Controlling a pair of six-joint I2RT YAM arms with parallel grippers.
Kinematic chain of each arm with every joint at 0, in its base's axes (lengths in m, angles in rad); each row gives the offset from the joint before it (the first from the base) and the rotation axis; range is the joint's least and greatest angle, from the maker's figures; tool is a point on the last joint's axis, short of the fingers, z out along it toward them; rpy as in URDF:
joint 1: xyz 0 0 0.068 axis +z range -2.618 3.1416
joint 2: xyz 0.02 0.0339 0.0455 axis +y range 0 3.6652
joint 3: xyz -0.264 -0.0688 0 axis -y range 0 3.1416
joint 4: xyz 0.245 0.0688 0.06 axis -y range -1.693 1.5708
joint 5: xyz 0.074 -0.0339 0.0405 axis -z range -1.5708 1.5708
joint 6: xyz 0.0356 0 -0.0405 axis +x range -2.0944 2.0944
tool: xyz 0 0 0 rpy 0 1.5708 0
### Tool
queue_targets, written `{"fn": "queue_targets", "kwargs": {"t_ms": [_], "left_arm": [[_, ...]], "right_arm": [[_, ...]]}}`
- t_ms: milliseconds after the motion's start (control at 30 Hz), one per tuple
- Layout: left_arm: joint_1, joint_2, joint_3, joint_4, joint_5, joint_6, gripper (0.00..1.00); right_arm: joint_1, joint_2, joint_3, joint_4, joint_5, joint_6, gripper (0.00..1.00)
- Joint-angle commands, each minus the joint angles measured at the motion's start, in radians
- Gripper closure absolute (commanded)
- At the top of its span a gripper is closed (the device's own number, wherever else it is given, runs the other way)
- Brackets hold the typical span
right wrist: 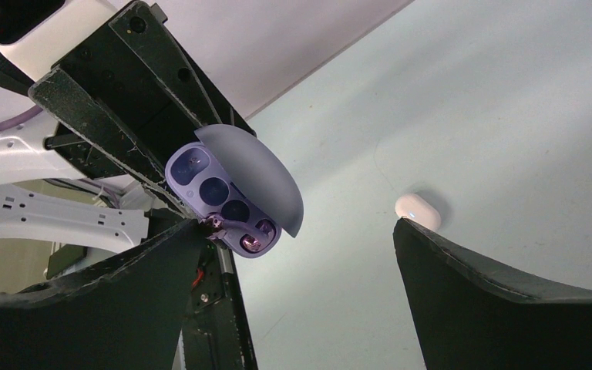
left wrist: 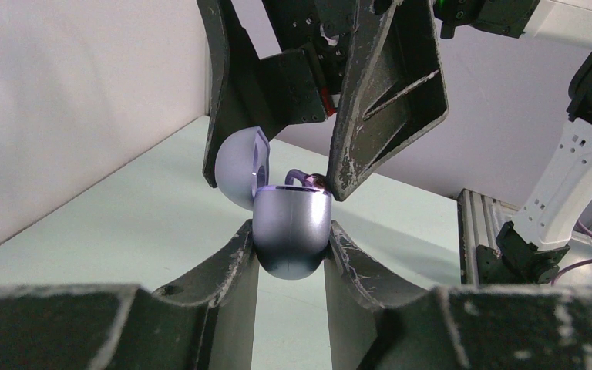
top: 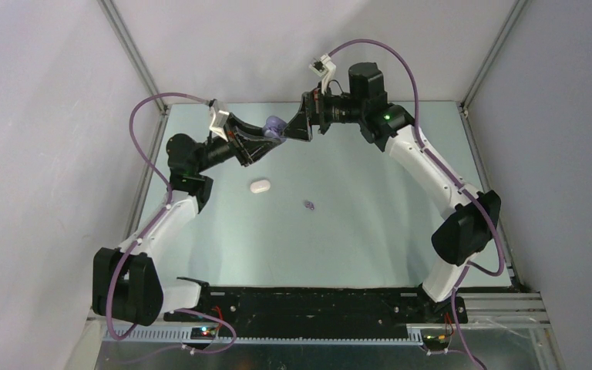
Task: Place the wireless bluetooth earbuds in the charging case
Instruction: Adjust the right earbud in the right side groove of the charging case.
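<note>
While the left claw (left wrist: pixel 288 225) pinches the lower shell of the rounded purple plastic charging case (right wrist: pixel 227 208) above the pale green counter (top: pixel 370 231), the hinged lid (left wrist: pixel 235 166) stands open. The right claw (right wrist: pixel 299 227) is spread wide over the case. One fingertip (left wrist: pixel 347 173) sits at a small purple earbud (left wrist: pixel 308 180) resting at the rim of one well. Whether that earbud is fully seated cannot be told. A second purple earbud (top: pixel 309 204) lies loose on the counter, near a white pebble-shaped case (top: pixel 260 186).

The step in hand appears to be seating the earbud. Recommended procedure:
- Hold the case steady and level.
- Press the earbud with the fingertip straight along the well axis.
- Apply light force.
- Avoid striking the lid, which could close or twist the case in the grip.
</note>
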Motion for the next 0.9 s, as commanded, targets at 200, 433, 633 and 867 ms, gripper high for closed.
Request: {"fn": "queue_targets", "kwargs": {"t_ms": [200,433,633,867], "left_arm": [[0.009,-0.011,0.009,0.044,0.007,-0.011,1.0],[0.009,-0.007,0.011,0.039,0.014,-0.004,1.0],[0.009,-0.007,0.011,0.037,0.018,-0.003,1.0],[0.009,-0.008,0.012,0.037,0.008,-0.005,1.0]], "right_arm": [[-0.008,0.013,0.037,-0.002,0.051,0.007,0.01],[-0.013,0.009,0.03,-0.01,0.1,0.015,0.01],[-0.013,0.012,0.032,-0.02,0.145,0.015,0.01],[-0.013,0.01,0.02,-0.041,0.163,0.001,0.01]]}}
